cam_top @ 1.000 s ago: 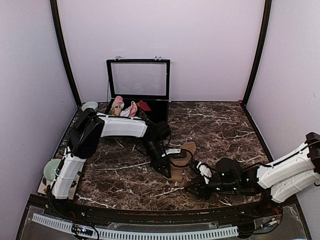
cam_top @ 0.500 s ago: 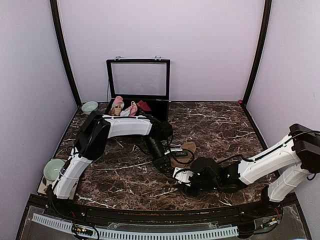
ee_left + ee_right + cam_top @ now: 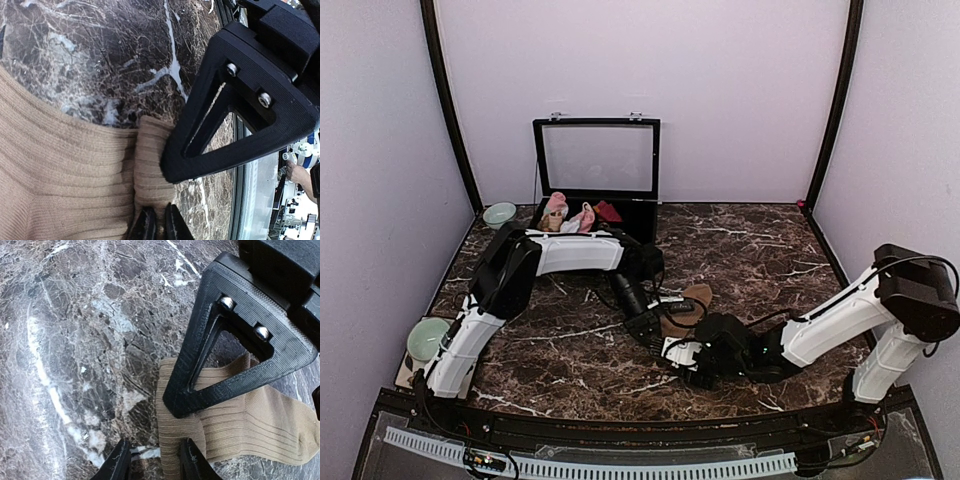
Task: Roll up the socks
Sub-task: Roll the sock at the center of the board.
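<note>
**Tan sock [image 3: 60,175] pinched at its near end**

Nearest, the right gripper [image 3: 180,435] stands partly open astride the ribbed cuff on the veined marble table [image 3: 75,340]. The left gripper [image 3: 162,197] pinches that soft fold. The sock runs toward one o'clock, with the glass-lidded case [image 3: 642,225] at twelve.

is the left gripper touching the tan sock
Touching. The left wrist view shows the left gripper closed on the folded cuff of the tan sock, no gap between.

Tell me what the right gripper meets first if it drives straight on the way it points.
The tan sock: its folded end lies at the right gripper, marble table beneath. Just past it sits the left gripper, though depth is unclear.
</note>
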{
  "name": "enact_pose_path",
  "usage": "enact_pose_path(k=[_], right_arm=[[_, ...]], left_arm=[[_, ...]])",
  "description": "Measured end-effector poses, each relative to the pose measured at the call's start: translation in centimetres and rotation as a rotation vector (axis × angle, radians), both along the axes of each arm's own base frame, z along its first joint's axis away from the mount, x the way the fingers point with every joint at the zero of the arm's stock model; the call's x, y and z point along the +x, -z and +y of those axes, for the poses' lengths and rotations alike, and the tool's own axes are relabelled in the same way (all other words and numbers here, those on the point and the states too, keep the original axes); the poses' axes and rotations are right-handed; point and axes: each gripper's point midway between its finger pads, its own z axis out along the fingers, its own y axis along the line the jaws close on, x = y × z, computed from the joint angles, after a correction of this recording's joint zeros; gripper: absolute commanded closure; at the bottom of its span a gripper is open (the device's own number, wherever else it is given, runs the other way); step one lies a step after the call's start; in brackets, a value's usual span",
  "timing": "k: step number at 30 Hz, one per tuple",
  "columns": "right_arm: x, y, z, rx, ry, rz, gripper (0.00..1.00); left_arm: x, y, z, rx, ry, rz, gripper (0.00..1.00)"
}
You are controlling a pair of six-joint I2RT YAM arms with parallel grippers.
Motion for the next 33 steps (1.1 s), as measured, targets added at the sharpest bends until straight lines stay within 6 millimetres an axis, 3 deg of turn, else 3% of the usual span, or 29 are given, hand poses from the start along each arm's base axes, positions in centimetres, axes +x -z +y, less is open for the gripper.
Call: enact_pose_path(k=[7,13,18,27,33], right_arm=[[1.1,0.2,0.4,0.033,0.029,0.000,0.73],[2.5,0.4,1.8,0.072,0.078,0.062,0.90],[2.6,0.6,2.6,0.125,0.105,0.165,0.98],[1.9,0.6,3.4,0.211,0.133,0.377,1.00],[1.3,0.5,3.5,0.264,0.174,0.576,1.00]], left_arm=[[-0.2,-0.1,0.2,-0.011,0.009,0.014,0.83],[-0.3,-0.3,1.2,-0.018,0.004,0.036,0.77],[1.0,-0.8,3.0,-0.021,-0.042,0.015,0.69],[5.5,-3.2,6.5,-0.018,-0.122,-0.269,0.67],[6.2,-6.4,8.3,-0.090,-0.162,-0.511,0.67]])
